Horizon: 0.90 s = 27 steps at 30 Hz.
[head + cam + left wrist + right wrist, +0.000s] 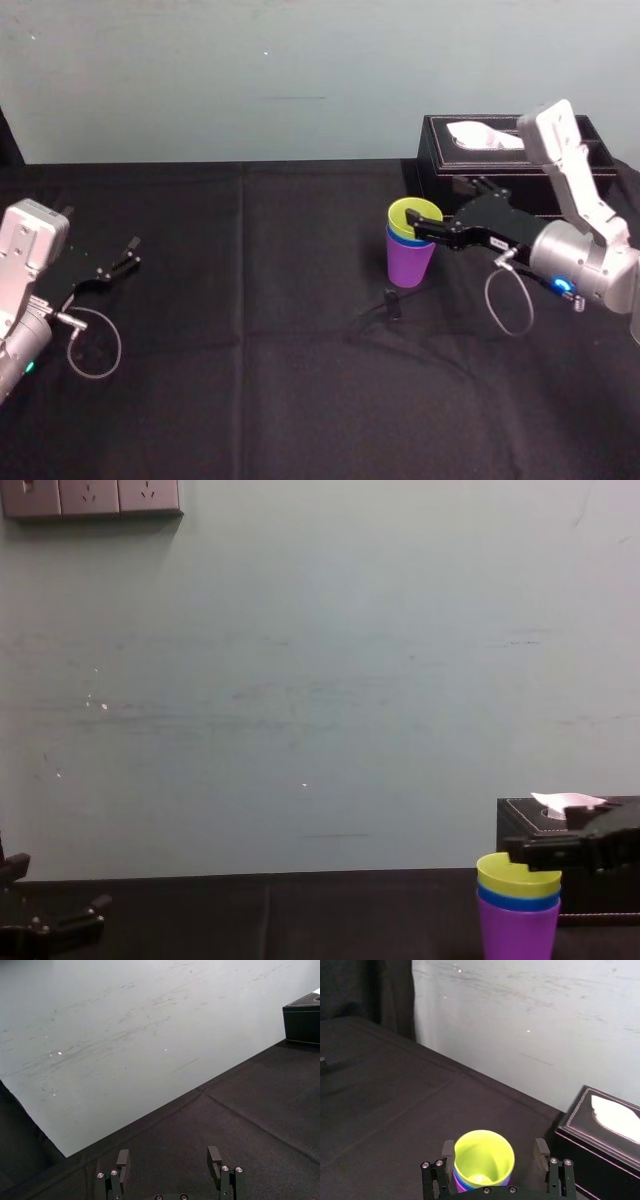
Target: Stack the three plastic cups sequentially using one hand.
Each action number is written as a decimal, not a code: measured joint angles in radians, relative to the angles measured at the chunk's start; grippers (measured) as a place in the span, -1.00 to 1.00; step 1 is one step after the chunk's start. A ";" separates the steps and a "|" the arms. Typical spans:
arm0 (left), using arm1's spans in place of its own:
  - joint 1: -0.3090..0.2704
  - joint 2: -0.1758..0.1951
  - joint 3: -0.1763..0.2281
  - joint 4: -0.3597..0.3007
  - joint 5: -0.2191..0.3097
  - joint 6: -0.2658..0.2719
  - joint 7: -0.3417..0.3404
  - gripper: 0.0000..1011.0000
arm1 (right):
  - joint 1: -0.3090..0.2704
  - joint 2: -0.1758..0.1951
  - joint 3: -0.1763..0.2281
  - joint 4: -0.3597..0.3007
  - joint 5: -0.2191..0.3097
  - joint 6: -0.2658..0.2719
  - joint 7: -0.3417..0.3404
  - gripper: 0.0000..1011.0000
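My left tool [128, 253] sits parked and released at the left of the bench [250, 380]. Right of centre, the yellow-green cup [412, 214] nests in the blue cup [398, 238], and that in the purple cup [409, 266]. My right tool [494, 1151] straddles the top rim unclenched, so I reckon a crooked pull-away could snag it and tip the stack toward the tissue box [450, 160].

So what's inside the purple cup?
The blue cup sits in the purple cup, the yellow-green cup inside that. Only the blue rim shows; its body is hidden. The right gripper straddles the top, open.

silver arms [590, 262], white boxy housings [550, 135], thin black left gripper [127, 253] and right gripper [418, 229], looped grey cables [508, 300]
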 joint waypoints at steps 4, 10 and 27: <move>0.000 0.000 0.000 0.000 0.000 0.000 0.000 1.00 | -0.043 0.014 0.034 -0.033 0.002 -0.014 -0.026 0.98; 0.000 0.000 0.000 0.000 0.000 0.000 0.000 1.00 | -0.095 0.032 0.073 -0.063 0.001 -0.033 -0.047 0.98; 0.000 0.000 0.000 0.000 0.000 0.000 0.000 1.00 | -0.208 0.051 0.183 -0.048 0.004 -0.081 -0.069 0.98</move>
